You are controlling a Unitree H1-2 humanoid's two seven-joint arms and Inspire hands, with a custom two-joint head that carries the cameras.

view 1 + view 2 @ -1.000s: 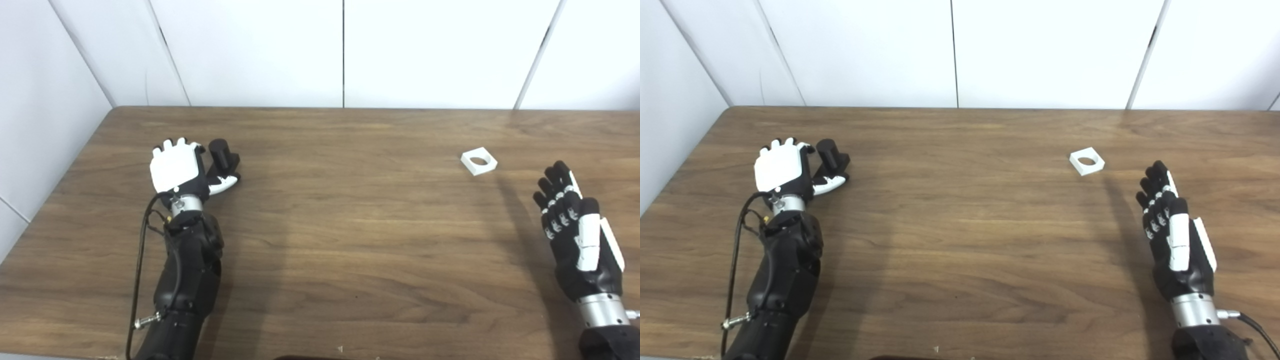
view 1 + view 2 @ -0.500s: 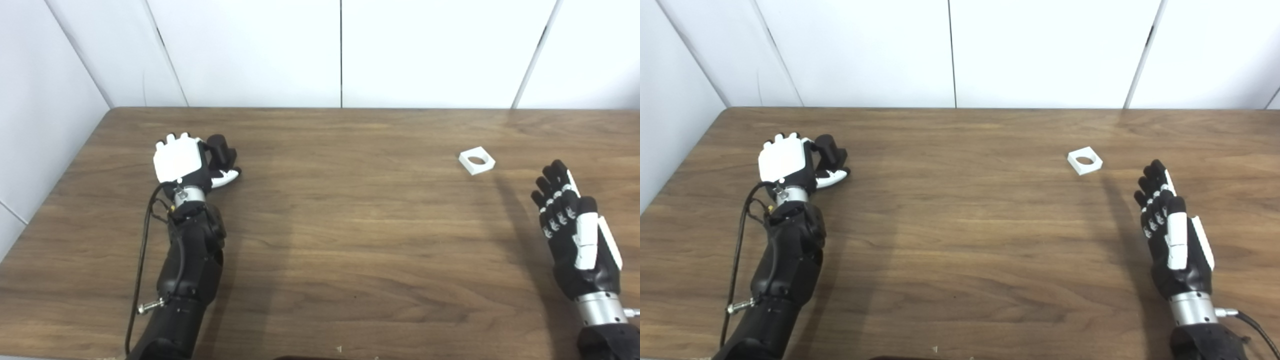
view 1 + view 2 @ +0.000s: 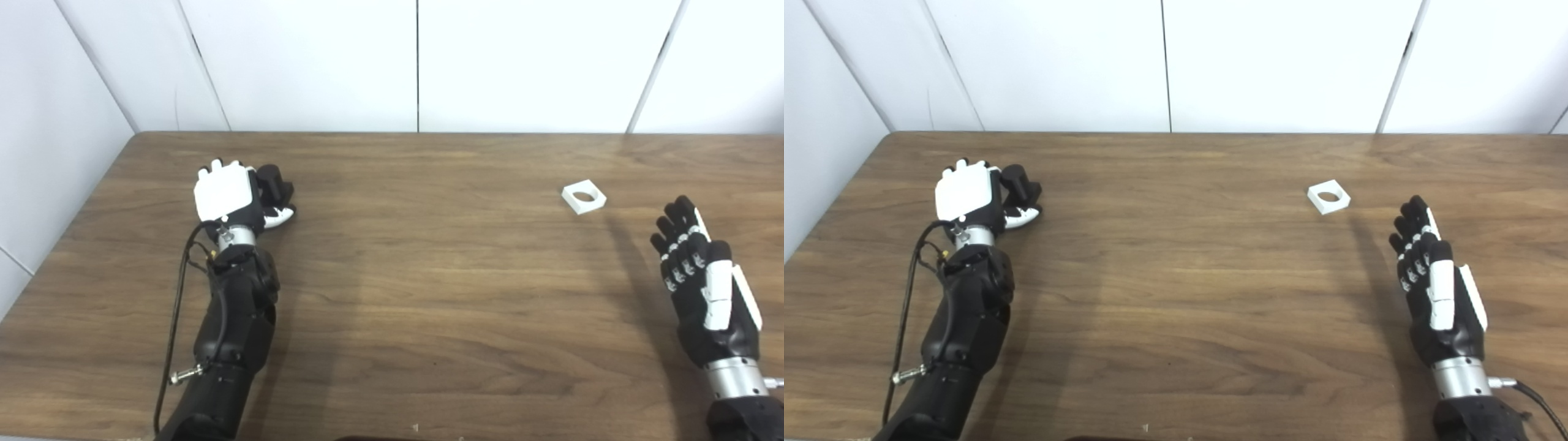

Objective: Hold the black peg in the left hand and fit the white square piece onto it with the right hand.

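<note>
left hand (image 3: 968,197) against black peg (image 3: 1020,184) | right hand (image 3: 1433,294) spread, empty | white square piece (image 3: 1329,197) apart

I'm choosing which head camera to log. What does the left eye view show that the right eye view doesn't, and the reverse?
Only the left eye view: a panel seam low on the left wall.
Only the right eye view: the cable leaving the right wrist.
Both: the left robot hand against the black peg, grip unclear; the white square piece lying alone on the table; the right robot hand open, apart from it.
</note>
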